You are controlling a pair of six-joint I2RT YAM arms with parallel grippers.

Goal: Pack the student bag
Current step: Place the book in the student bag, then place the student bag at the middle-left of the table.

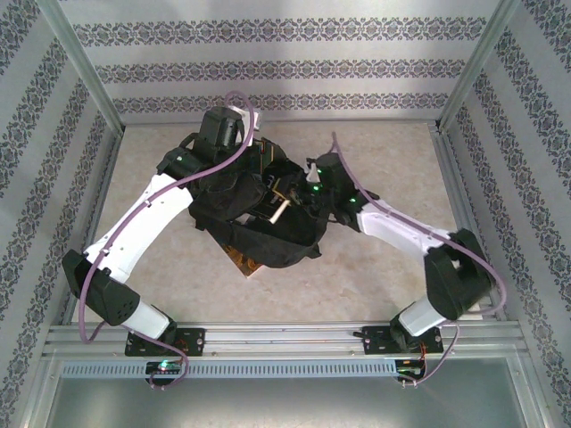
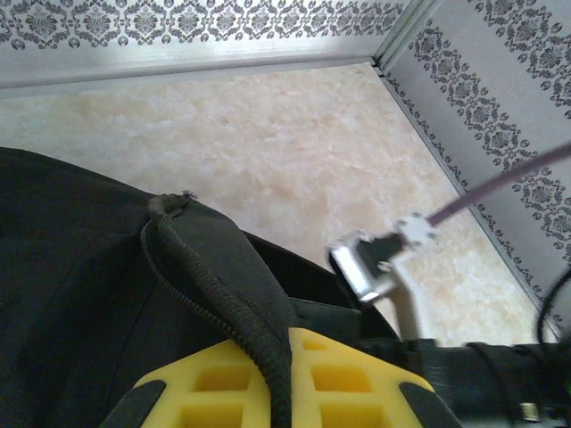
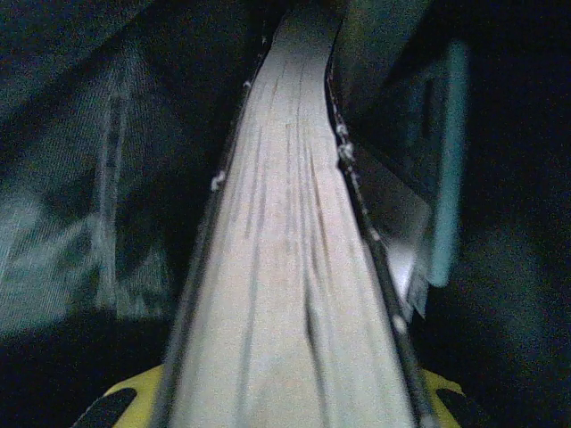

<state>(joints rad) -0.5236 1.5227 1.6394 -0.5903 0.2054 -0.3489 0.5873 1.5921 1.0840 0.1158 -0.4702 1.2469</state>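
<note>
Now | left tool (image 2: 278, 392) pinching student bag (image 2: 80, 294) rim | right tool (image 3: 285, 403) clamping book (image 3: 285, 223)

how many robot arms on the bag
2: left arm grips the student bag's far edge; right arm enters from the right, holding a book inside. None seems hidden.

Pale marbled tabletop (image 1: 312, 294), 3 walls (image 1: 268, 71) of grey damask-striped wallpaper, aluminium frame rails (image 1: 285, 334).

The pale marbled table (image 1: 384, 276) bears the student bag (image 1: 268, 239), a brown flat corner (image 1: 245, 262) poking from beneath.
</note>
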